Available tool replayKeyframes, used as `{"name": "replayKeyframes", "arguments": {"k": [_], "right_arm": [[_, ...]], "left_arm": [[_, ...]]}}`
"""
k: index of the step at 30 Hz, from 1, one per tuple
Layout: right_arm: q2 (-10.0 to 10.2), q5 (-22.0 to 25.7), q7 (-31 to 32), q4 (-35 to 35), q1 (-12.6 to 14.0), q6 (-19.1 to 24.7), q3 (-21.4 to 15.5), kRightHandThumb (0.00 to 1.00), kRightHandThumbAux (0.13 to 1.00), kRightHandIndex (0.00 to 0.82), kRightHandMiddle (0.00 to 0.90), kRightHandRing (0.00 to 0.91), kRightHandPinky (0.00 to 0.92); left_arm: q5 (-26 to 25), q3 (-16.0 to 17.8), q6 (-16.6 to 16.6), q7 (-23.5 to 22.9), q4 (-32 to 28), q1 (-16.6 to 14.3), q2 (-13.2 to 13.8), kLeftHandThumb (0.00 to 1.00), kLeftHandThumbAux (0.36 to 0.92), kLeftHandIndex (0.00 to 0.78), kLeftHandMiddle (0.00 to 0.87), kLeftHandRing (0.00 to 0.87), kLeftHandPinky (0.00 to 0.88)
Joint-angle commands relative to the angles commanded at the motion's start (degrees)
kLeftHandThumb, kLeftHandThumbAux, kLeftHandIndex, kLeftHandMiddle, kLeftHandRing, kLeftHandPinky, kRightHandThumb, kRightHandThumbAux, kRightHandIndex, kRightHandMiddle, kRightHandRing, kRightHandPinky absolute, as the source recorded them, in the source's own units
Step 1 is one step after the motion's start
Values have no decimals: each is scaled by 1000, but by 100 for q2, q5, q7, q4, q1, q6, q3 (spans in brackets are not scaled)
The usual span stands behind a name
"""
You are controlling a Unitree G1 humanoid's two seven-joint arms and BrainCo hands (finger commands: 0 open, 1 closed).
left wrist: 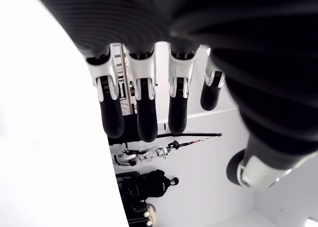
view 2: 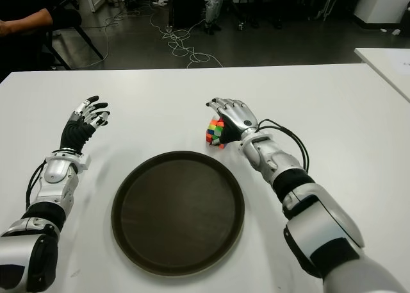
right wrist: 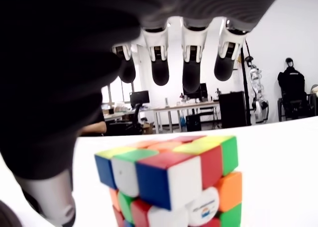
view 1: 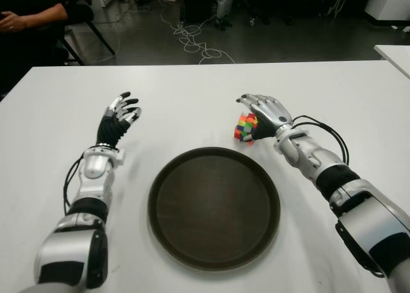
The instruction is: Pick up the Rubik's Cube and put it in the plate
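A: Where is the cube (view 1: 246,127)?
B: On the table (view 1: 192,88), beyond the plate (view 1: 165,177), under the right hand (view 1: 264,113); fingers extended, nothing grasped.
A: Left hand (view 1: 120,115)?
B: Left of the plate, fingers spread, empty.

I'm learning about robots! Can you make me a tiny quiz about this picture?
1. True or false: the Rubik's Cube already lies in the plate.
2. Which hand is over the cube? A) left hand B) right hand
3. Fill in: the plate holds ____.

Key:
1. False; it sits on the table, beyond the plate's rim.
2. B; its fingers hang open above the cube, not gripping. The left hand shows left of the plate.
3. Nothing.
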Motion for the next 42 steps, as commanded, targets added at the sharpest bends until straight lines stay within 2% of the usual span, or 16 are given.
{"name": "replayKeyframes", "arguments": {"k": [19, 35, 42], "right_arm": [[70, -21, 295, 39, 17, -114, 267, 0, 773, 123, 121, 124, 142], [150, 13, 536, 74, 20, -54, 271, 0, 767, 133, 134, 159, 179], [172, 71, 585, 69, 44, -65, 223, 0, 745, 126, 135, 159, 160]], "left_arm": [[-14, 3, 54, 4, -4, -15, -21, 16, 648, 134, 222, 228, 257], [-27, 13, 95, 26, -22, -14, -30, 11, 665, 135, 222, 226, 256], [-11, 5, 118, 60, -15, -17, -29, 2, 663, 135, 218, 224, 253]]}}
